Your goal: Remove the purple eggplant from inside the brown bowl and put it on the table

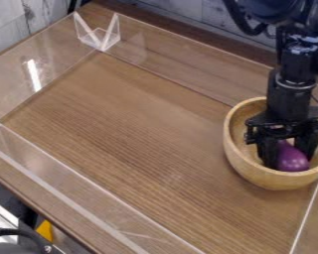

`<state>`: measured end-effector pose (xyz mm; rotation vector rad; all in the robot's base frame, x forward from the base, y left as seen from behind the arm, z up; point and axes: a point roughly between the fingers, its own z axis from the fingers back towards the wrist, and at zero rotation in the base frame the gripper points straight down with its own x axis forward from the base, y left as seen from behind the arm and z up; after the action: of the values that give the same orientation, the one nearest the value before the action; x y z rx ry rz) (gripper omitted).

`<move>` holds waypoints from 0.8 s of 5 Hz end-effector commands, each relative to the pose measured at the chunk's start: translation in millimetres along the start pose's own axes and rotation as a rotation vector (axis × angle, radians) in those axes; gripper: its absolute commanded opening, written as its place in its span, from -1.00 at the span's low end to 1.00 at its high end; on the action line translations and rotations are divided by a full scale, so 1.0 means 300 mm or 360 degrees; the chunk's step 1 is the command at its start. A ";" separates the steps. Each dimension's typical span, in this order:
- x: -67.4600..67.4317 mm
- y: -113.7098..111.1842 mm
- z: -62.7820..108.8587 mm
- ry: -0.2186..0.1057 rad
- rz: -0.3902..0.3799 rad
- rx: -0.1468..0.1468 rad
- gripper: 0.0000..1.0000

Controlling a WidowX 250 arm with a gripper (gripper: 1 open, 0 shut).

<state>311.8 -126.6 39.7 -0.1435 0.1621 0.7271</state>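
**Hand down in the bowl, clenched around the eggplant**

The bench (pixel 135 119) fills most of the view: a broad, flat top of brown wood-grain laminate, its fine lines running from the far left toward the near right. Clear acrylic walls (pixel 69 203) stand along its edges, glossy and nearly invisible except where they catch pale reflections; at the far left corner a folded clear acrylic bracket (pixel 98 32) forms a small V shape.

At the right side the robot arm (pixel 297 60) comes down from the top of the frame, a dark, matte black column of stacked cylindrical segments, pointing steeply downward into the bowl.

The brown bowl (pixel 241 159) sits on the bench at the near right, close to the right edge. It is round, light tan wood with a thick, smooth rim and faint grain, and its near wall curves up in a pale band.

The hand (pixel 286 154) is inside the bowl, its black fingers (pixel 261 139) spread down either side of the purple eggplant (pixel 293 159). It is clenched on the eggplant, the fingers pressed against its flanks.

The eggplant is small, glossy and rounded, deep purple with a lighter sheen on its bulbous end, and lies low in the bowl's hollow toward the right. Its stem end is hidden behind the fingers.
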 end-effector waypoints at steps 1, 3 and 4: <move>0.002 -0.037 0.141 -0.0065 -0.0087 -0.0146 -1.00; 0.000 0.017 0.285 -0.0015 -0.0405 -0.0169 -1.00; 0.016 0.083 0.351 0.0030 -0.0616 -0.0149 -1.00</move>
<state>302.3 -84.9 115.2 -0.2329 0.1972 0.3642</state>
